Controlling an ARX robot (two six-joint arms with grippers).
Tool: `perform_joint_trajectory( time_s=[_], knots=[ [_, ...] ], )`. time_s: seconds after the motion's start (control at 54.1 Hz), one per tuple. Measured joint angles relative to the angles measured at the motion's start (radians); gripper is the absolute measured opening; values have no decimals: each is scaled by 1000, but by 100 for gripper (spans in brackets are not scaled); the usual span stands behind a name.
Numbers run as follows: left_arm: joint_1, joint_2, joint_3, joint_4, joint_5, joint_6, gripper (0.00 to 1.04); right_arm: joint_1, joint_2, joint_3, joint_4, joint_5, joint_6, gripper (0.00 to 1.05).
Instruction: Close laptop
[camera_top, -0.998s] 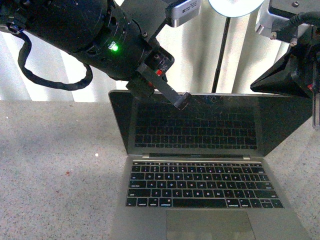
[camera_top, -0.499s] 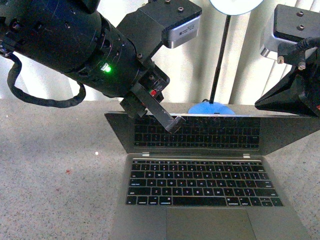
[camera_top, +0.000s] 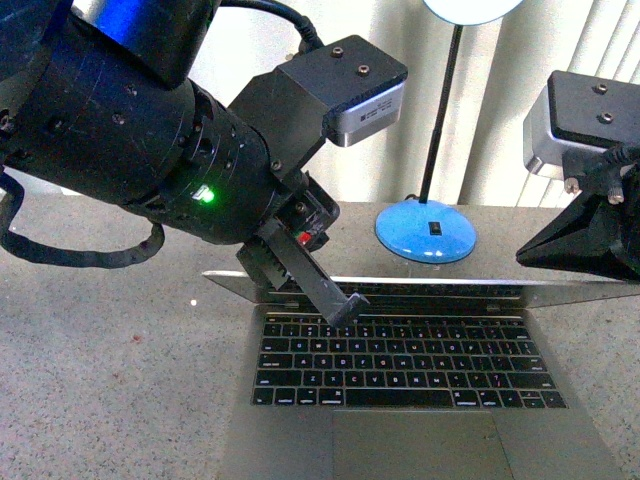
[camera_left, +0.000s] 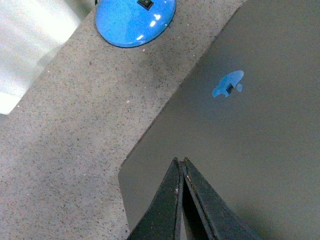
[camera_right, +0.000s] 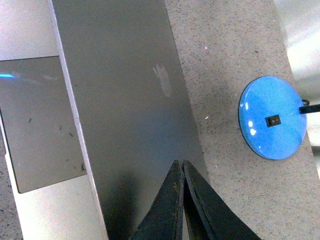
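The laptop (camera_top: 400, 375) sits on the table (camera_top: 100, 350), lid (camera_right: 125, 100) about halfway down. The left gripper (camera_left: 180, 161) and right gripper (camera_right: 179, 163), fingers together, are by the lid's back. Push down slowly, both sides evenly.

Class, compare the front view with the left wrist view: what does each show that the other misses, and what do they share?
Only the front view shows the keyboard, the trackpad, the lamp stem and the right tool. Only the left wrist view shows the lid's outer face with its logo. Both show the laptop, the left tool, the lamp's blue base and the speckled countertop.
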Motion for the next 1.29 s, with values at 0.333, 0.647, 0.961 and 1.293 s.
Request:
perform_joint_trajectory(
  time_s=[0.333,0.647,0.961,1.293],
  knots=[
    [-16,5,-40,7,28,-10,4,0,0,-37,-40,-11,-39,3],
    [-29,21,-76,27,31,-8,4,-3,0,-63,-61,-14,-75,3],
    [-43,25,-109,45,31,-14,4,-5,5,-85,-69,-10,-96,3],
    [-48,25,-125,45,31,-14,4,-7,35,-108,-31,-10,-99,3]
  ],
)
